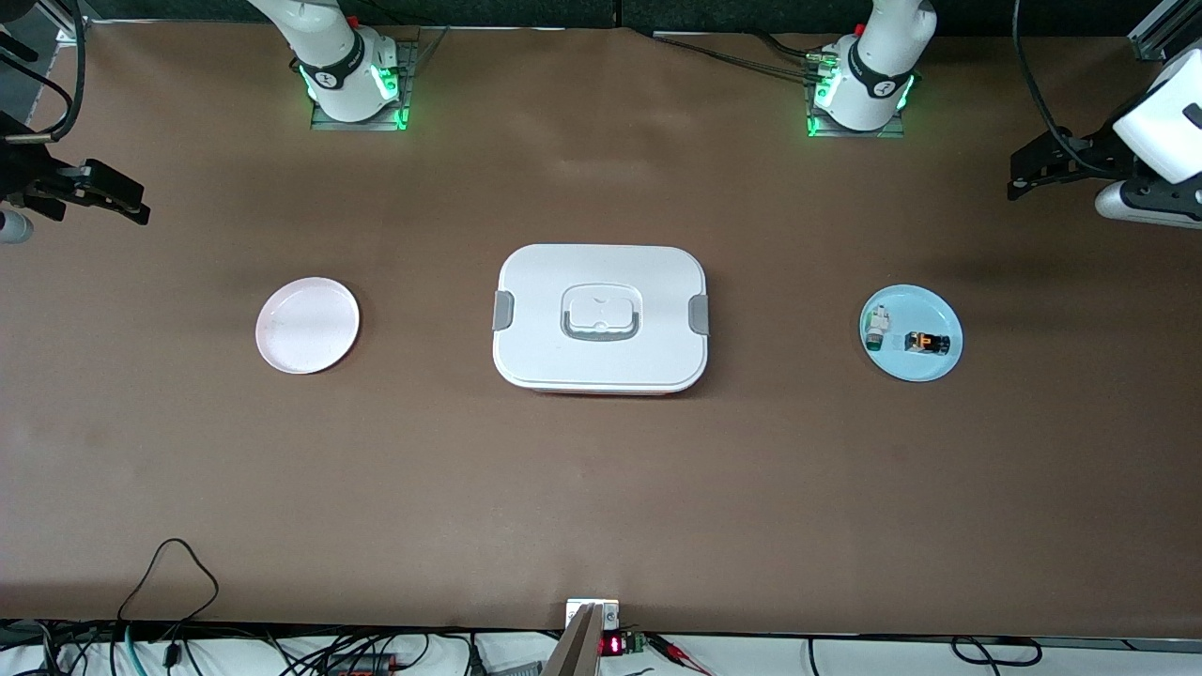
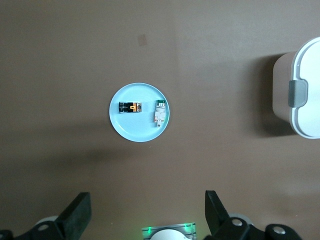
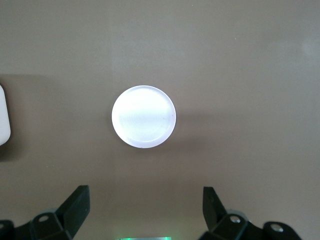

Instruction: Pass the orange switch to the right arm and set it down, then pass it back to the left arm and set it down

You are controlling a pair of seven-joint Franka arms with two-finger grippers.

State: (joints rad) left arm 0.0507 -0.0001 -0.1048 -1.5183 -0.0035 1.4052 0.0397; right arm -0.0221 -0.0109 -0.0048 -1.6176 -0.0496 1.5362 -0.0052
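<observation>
Orange switch [image 1: 927, 342] lies on blue plate [image 1: 930, 368]; left gripper [image 1: 1028, 174] and right gripper [image 1: 117, 197] both spread, empty, high over the desk's 2 ends

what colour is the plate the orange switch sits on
Light blue plate, clearest in the left wrist view; the orange switch lies on it.

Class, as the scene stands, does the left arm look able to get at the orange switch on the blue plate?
Probably yes. The orange switch lies uncovered on the blue plate, at the left arm's end of the table. The left end effector hangs open above it, and the box stands well aside.
</observation>
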